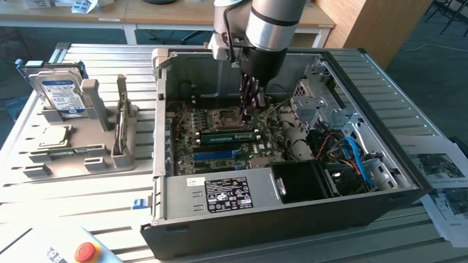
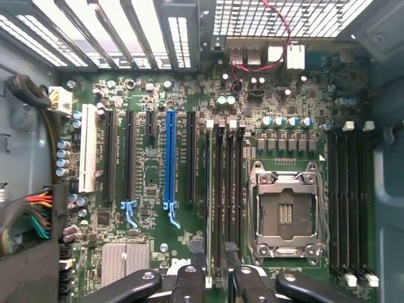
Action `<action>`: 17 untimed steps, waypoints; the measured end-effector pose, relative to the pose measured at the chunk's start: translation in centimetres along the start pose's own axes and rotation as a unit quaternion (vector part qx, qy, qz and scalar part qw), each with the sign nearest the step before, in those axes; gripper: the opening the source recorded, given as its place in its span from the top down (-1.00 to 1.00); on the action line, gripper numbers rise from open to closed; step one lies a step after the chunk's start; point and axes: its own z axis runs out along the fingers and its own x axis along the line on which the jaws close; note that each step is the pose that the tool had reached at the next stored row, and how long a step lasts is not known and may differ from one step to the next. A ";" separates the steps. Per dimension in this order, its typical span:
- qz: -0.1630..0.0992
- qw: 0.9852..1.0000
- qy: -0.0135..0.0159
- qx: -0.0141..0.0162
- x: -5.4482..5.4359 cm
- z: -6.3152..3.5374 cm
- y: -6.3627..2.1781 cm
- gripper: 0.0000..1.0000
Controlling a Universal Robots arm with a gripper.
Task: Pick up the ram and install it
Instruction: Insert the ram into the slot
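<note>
The arm reaches down into the open computer case (image 1: 292, 224) on the counter (image 1: 80, 205). Its claw (image 1: 252, 104) hangs over the motherboard, close by the empty processor socket (image 1: 223, 116).

The ram (image 1: 227, 136) lies lengthwise in one of the memory slots beside that socket. It looks seated rather than carried. In the wrist view it shows edge-on as a pale line (image 2: 209, 202) running between the slot's white end clips, well apart from the long blue slot (image 2: 169, 158).

The claw (image 2: 216, 279) stands open, with a dark finger on each side of the stick's line and a gap between them, so it grips nothing. It seems lined up with the slot because the stick has to go straight down into it.

A grey holder (image 1: 87, 159) on the exterior view's left keeps the hard drive (image 1: 60, 96) upright.
</note>
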 end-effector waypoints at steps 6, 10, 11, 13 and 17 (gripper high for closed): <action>0.000 1.000 0.000 0.000 0.0 -1.11 0.03 0.51; 0.000 1.000 0.000 0.000 0.0 -1.94 0.05 0.51; 0.000 1.000 0.000 0.000 0.0 -2.15 0.06 0.51; 0.000 1.000 0.000 0.000 0.0 -2.55 0.08 0.51; 0.000 1.000 0.000 0.000 0.0 -3.35 0.11 0.51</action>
